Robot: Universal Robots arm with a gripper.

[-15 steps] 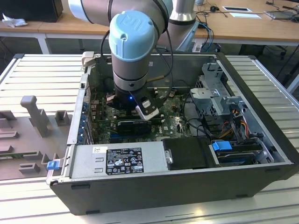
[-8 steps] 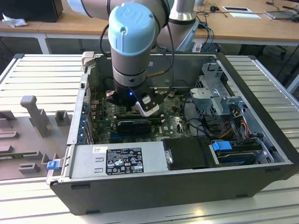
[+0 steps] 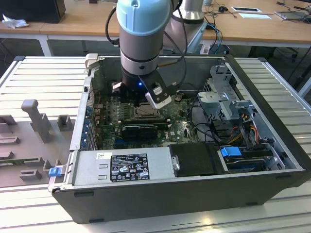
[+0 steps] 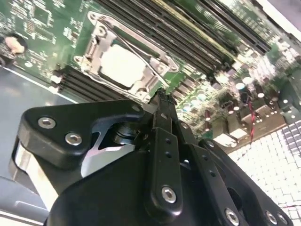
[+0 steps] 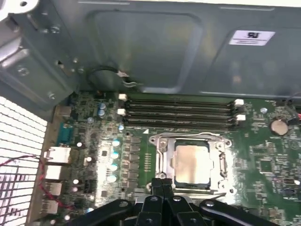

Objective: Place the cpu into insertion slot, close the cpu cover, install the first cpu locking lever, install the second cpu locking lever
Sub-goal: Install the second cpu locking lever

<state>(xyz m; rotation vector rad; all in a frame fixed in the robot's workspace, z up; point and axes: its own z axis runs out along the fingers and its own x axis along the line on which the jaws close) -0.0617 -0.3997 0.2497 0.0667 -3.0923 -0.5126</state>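
A: The cpu sits in the insertion slot on the green motherboard, its pale metal top facing up through the cut-out of the cpu cover. In both wrist views the cover looks to be lying flat over the chip.

B: So placing and closing are done?

A: That is my reading. The step in hand seems to be the locking levers. I cannot make out a lever clearly, nor whether either is latched.

B: And the gripper?

A: The gripper has its fingers pressed together with nothing between them. In the second wrist view the tips stand just beside one edge of the socket frame; I cannot tell if they touch it.

B: What does the next move call for?

A: As a judgement: a narrow, closed tip to press a thin wire lever down and sideways under its hook, without scraping the board.

B: Which way does the chip lie?

A: Flat, nearly square, slightly longer across the memory slots than along them. In the exterior view the arm stands over the open computer case, with the socket showing just below the gripper.
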